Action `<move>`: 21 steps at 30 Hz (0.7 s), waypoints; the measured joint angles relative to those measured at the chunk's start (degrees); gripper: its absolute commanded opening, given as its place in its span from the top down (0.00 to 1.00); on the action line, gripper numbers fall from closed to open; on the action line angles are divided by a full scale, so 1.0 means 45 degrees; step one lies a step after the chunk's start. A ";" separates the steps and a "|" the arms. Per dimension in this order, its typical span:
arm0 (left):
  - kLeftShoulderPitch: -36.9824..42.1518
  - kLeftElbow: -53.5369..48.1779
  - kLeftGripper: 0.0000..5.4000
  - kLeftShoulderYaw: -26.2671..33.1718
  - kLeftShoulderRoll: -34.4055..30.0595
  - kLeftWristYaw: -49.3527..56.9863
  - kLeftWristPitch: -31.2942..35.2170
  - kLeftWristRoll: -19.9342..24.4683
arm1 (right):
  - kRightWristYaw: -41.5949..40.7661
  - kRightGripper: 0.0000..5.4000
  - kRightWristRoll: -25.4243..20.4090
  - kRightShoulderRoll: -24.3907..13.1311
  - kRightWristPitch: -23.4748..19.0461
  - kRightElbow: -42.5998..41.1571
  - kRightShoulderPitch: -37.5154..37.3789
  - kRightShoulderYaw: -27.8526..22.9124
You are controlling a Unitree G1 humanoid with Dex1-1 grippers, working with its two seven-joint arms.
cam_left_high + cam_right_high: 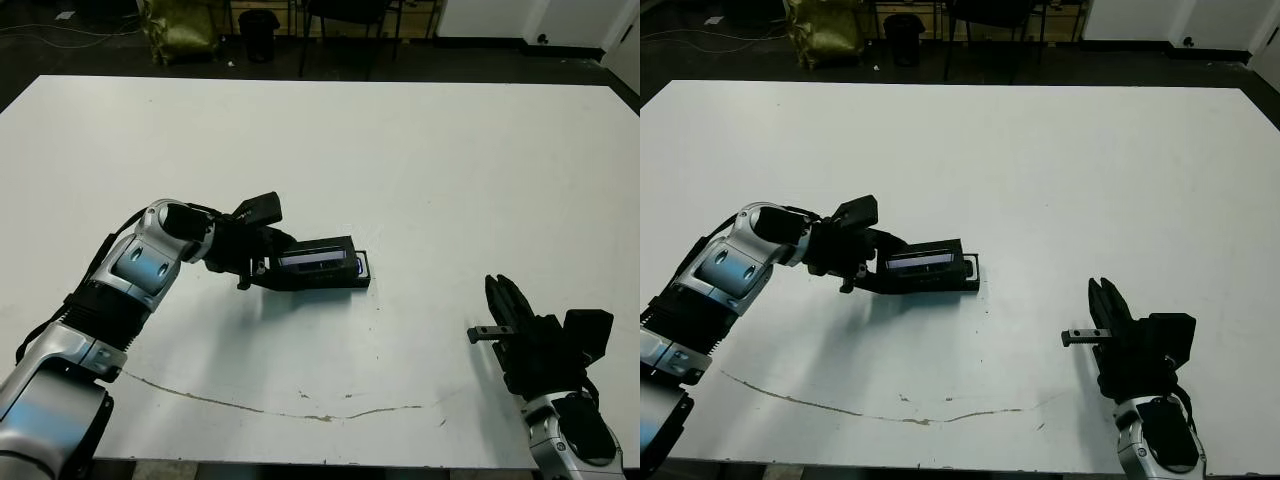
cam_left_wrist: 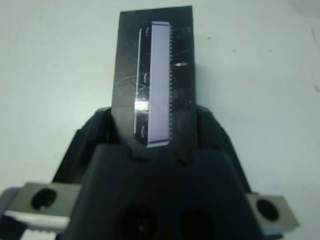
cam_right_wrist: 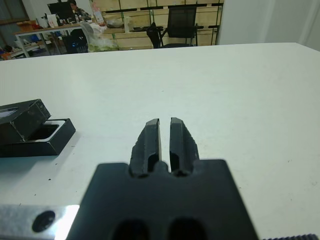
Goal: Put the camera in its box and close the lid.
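Near the middle of the white table (image 1: 450, 170), the lid (image 1: 316, 257), a flat black piece with a pale lavender stripe, was held by the left gripper (image 1: 262, 262), its fingers clamped on the lid's near end. The lid was tilted over the box (image 1: 362, 277), covering most of it, so that only the box's far end with its white lining was left exposed at the right. The camera could not be made out; whether it lay inside the box could not be told. Well apart, near the table's front right edge, the right gripper (image 1: 503, 302) was kept empty, its two black fingers (image 3: 152, 140) pressed almost together with only a thin slit between them.
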State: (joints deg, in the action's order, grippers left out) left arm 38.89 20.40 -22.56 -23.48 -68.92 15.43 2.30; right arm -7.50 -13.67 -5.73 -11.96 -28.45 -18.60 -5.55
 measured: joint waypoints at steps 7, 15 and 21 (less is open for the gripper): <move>-0.0002 0.0343 0.53 0.0008 0.0168 0.0001 -0.0256 -0.0001 | 0.0123 1.00 -0.0012 0.0000 -0.0268 -0.0175 -0.0019 -0.0001; 0.0008 0.0710 0.53 0.0022 0.0245 -0.0004 -0.0883 -0.0075 | 0.0206 1.00 -0.0039 0.0002 -0.0657 -0.0418 -0.0032 -0.0001; 0.0327 0.1015 0.53 -0.0144 0.0331 -0.0004 -0.0886 -0.0353 | 0.0182 1.00 -0.0032 0.0003 -0.0651 -0.0418 -0.0068 0.0000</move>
State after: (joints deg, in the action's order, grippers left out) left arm 40.37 24.97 -23.21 -21.99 -68.94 11.44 0.71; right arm -6.67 -13.81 -5.72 -14.89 -30.33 -18.91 -5.55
